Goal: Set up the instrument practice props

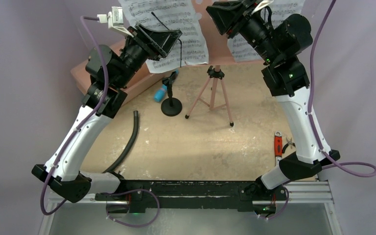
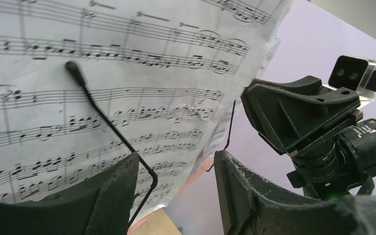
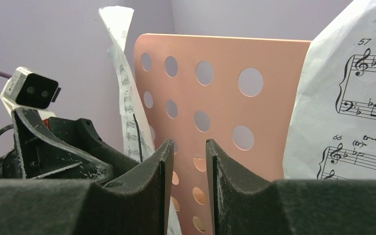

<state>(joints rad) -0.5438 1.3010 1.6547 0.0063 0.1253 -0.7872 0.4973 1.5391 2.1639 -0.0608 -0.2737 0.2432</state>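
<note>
The left page [image 2: 127,63] is kept under a wire clip [image 2: 108,122] on the stand [image 3: 225,103], far and central, and the right page [image 3: 342,98] is leaned beside it. The left gripper [image 2: 176,169] is spread and empty; the right gripper [image 3: 189,152] is narrowly parted, with nothing pinched. Both are best drawn straight back, so that no page is dragged. The microphone [image 1: 162,91] is propped at the mic stand [image 1: 171,106], left of the stand's legs. A case [image 1: 81,72] lies under the left arm, and a hose [image 1: 129,139] and red tool [image 1: 277,145] lie nearer.
</note>
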